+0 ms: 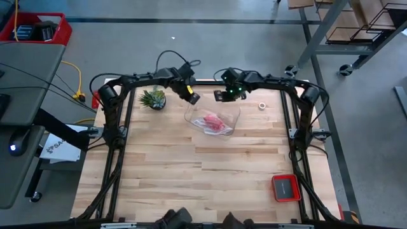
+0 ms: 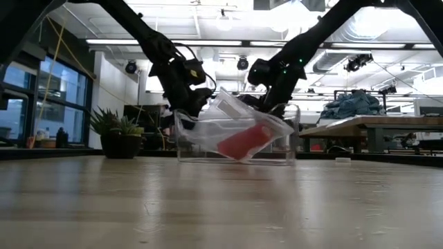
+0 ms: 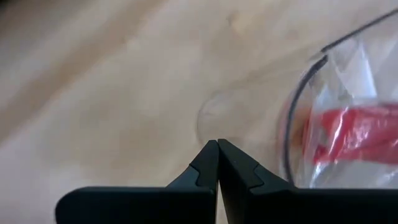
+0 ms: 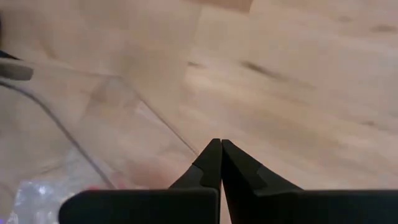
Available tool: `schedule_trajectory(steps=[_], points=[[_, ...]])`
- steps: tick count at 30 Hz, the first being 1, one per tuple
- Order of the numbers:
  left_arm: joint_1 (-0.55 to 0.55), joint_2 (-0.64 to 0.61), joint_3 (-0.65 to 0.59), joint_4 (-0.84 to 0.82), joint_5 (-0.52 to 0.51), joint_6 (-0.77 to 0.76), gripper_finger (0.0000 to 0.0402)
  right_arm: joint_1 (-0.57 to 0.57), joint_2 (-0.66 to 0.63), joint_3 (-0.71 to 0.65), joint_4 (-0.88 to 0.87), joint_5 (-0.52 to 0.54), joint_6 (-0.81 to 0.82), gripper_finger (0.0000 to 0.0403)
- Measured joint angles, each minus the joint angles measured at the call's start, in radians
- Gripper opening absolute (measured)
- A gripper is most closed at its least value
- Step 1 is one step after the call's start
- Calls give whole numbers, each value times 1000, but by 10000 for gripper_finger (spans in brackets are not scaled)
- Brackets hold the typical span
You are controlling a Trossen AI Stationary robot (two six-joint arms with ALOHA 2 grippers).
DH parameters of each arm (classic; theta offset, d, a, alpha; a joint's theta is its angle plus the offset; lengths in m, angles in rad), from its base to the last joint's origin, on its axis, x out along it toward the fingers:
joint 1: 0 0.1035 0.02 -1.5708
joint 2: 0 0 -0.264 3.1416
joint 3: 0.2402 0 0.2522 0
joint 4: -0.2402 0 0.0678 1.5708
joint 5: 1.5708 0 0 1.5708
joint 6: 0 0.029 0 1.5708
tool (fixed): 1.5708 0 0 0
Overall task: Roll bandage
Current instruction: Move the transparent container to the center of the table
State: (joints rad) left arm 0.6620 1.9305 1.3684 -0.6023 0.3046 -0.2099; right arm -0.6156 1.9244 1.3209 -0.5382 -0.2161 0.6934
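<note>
The bright red bandage (image 1: 215, 123) lies bunched inside a clear crinkly plastic bag (image 1: 224, 113) at the far middle of the table; the low view shows the bandage (image 2: 243, 142) low in the bag (image 2: 208, 131). The bag's bottom rests in a clear bin and its top stands up between my two grippers. My left gripper (image 1: 193, 99) is shut at the bin's far left corner. My right gripper (image 1: 224, 97) is shut at its far right side. Both slant steeply down. My left gripper is shut and empty beside the clear bin, slanting down from the far left. The bag lies loose in the bin. How many layers it has, I cannot tell. My right gripper is shut and empty by the bin, slanting down from the far right. The film lies slack around the bandage, away from the tips. Its bottom lies in the bin.
A small potted plant (image 1: 152, 98) stands at the far left, close to my left arm. A small white roll (image 1: 262, 105) lies at the far right. A red square tray (image 1: 286, 187) with a dark centre sits near the right front corner.
</note>
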Motion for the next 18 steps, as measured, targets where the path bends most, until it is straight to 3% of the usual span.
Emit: schedule_trajectory(steps=[18], points=[[-242,-96,-15,-172,3,-44,0,263,-5,0,4,14,-45,0]])
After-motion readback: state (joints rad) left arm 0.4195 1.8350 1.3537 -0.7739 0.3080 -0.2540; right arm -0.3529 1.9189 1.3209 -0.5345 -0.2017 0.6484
